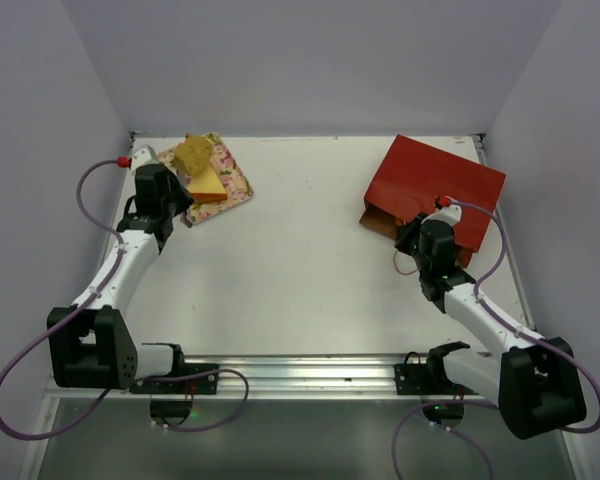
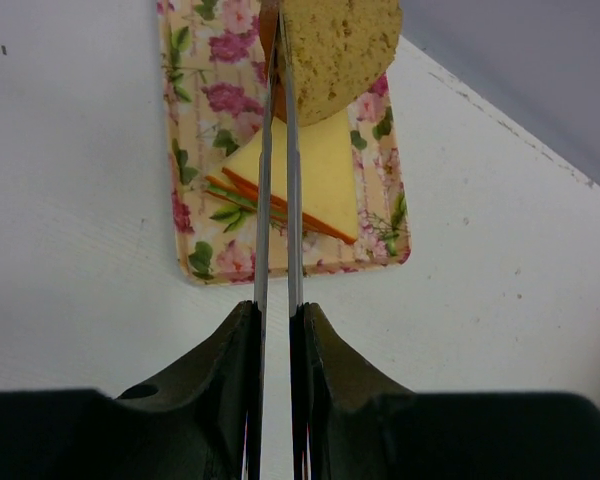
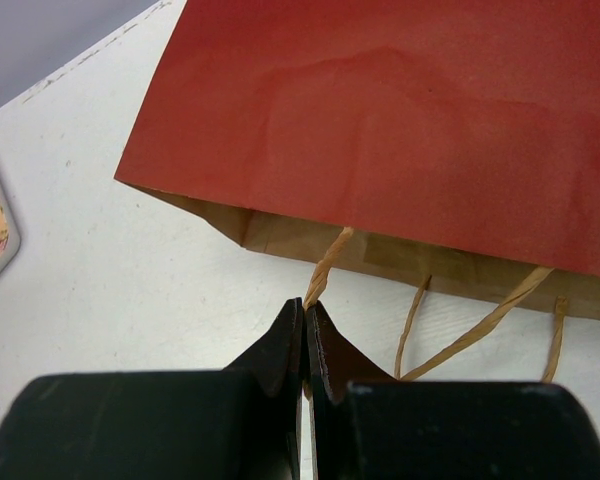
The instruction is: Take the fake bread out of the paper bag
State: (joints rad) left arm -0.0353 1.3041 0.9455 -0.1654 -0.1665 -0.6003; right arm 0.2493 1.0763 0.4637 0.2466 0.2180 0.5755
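Observation:
The dark-red paper bag (image 1: 435, 185) lies flat at the back right, its brown mouth towards me; it also shows in the right wrist view (image 3: 400, 120). My right gripper (image 3: 305, 305) (image 1: 417, 235) is shut on one cord handle (image 3: 325, 265) just in front of the mouth. No bread shows inside the bag. A yellow sandwich wedge (image 2: 310, 180) (image 1: 207, 185) lies on the floral tray, and a brown bread piece (image 2: 340, 50) (image 1: 193, 152) is held up over it. My left gripper (image 2: 277, 305) (image 1: 177, 212) sits at the tray's near edge, jaws nearly together on two thin metal strips (image 2: 263, 200) that reach over the wedge to the brown piece.
The floral tray (image 1: 238, 185) (image 2: 185, 130) lies at the back left. A second cord handle (image 3: 480, 325) trails on the table at the bag's mouth. Grey walls close the table at the back and both sides.

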